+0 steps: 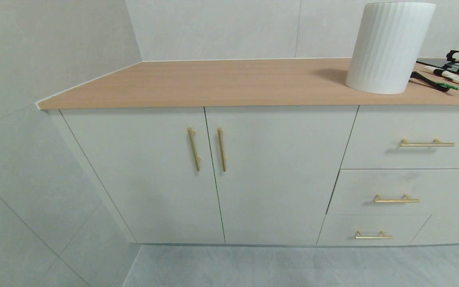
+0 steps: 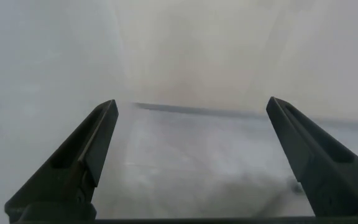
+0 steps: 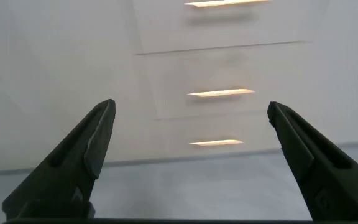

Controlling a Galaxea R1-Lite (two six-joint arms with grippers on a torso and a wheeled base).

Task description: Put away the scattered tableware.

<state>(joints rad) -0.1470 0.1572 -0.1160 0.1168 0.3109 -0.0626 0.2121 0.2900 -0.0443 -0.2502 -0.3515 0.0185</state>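
Observation:
Scattered utensils point(image 1: 448, 75), black and pale handled, lie at the far right of the wooden countertop point(image 1: 197, 83), beside a tall white ribbed container point(image 1: 389, 48). My left gripper point(image 2: 191, 109) is open with nothing between its fingers, facing the pale floor and a wall base. My right gripper point(image 3: 191, 109) is also open and holds nothing; it faces the white drawer fronts, whose gold handles point(image 3: 221, 93) show beyond the fingers.
A white cabinet stands below the counter: two doors with vertical gold handles point(image 1: 193, 149) on the left, three drawers with gold handles point(image 1: 426, 143) on the right. Tiled walls close the left side and back. Grey floor lies in front.

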